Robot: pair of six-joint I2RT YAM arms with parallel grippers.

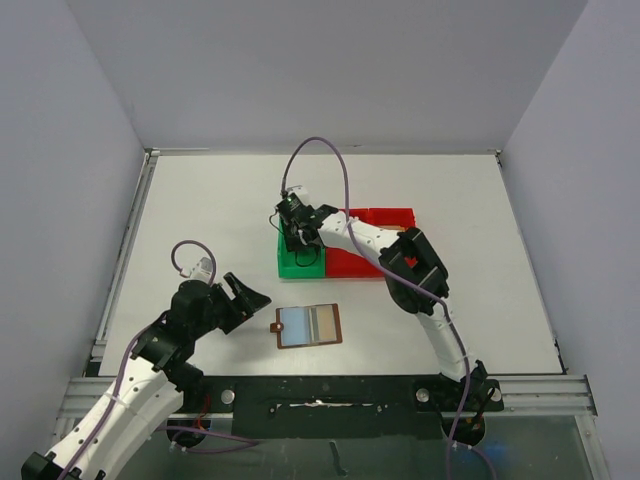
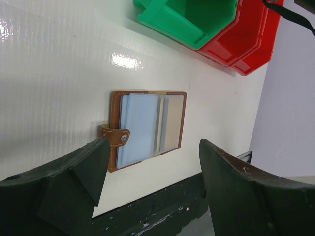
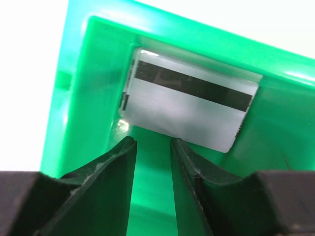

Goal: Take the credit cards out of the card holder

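Note:
The card holder (image 1: 309, 325) (image 2: 147, 129), a brown leather wallet, lies open and flat on the table near the front edge. It shows a pale blue face and a grey-tan face; I cannot tell whether these are cards or panels. My left gripper (image 1: 250, 295) (image 2: 152, 143) hovers open just left of it, with nothing between its fingers. A grey-white credit card (image 3: 189, 105) with a black stripe lies inside the green bin (image 3: 74, 98) (image 1: 300, 265), with another card's edge showing under it. My right gripper (image 1: 295, 240) (image 3: 152, 141) is down in that bin, slightly open and empty, just short of the card.
A red bin (image 1: 385, 218) (image 2: 246, 44) stands right beside the green bin (image 2: 167, 22) at mid-table. The right arm stretches over the red bin. The table's dark front rail (image 2: 162, 211) runs just below the wallet.

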